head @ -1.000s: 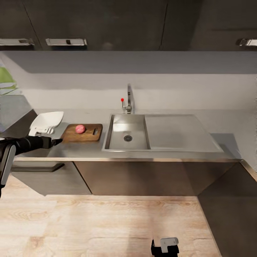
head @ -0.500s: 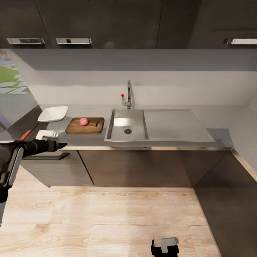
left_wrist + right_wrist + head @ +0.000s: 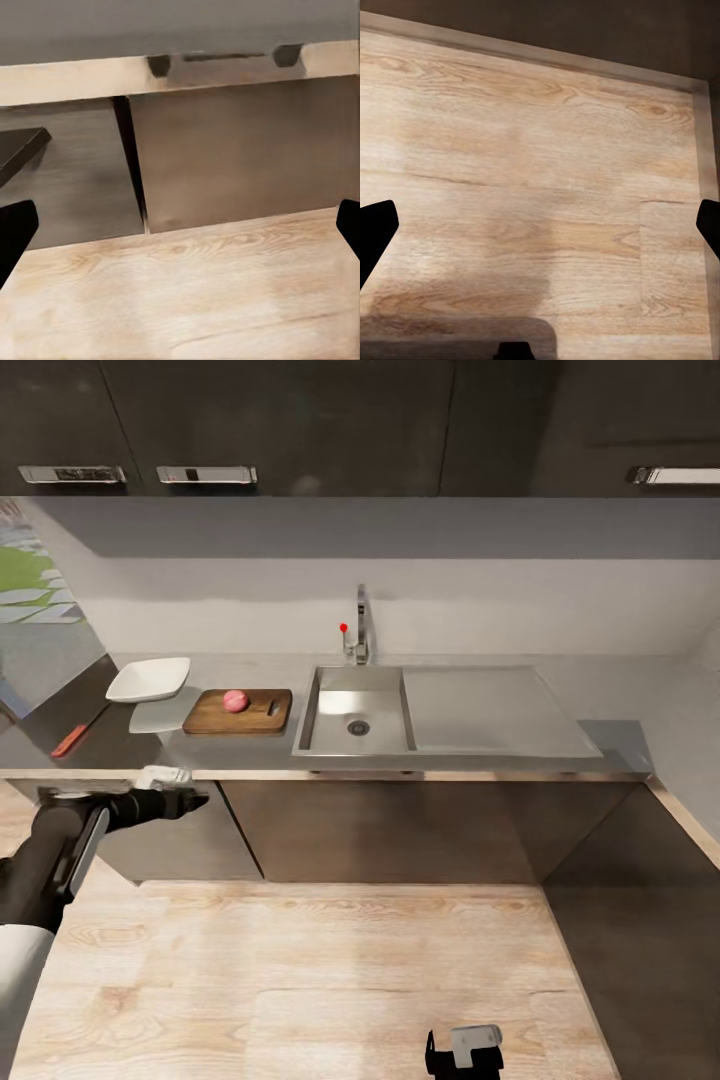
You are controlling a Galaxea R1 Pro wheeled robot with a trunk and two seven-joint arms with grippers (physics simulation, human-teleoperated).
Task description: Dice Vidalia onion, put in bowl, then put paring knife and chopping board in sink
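vidalia onion sits on the chopping board, round pinkish bulb roughly mid-board, toward the end w/o the slot. board lies flat on the grey worktop, just beside the sink on its left side, not touching the basin that i can tell. sink basin w/ dark round drain, drainboard off to the right, chrome tap w/ red knob behind it.

white square bowl on the worktop left of the board, near its corner, apart from it. paring knife w/ orange-red handle lies further left on the worktop, well apart from the board, blade pointing toward the back.

left gripper is out in front of the dark cabinet fronts, below the worktop edge, holding nothing; in the left wrist view its fingers stand wide apart at the frame edges, wood floor and cabinet doors between them.

right gripper fingers also spread wide, empty, over the wood floor; in the head view it shows low at the frame's bottom edge.
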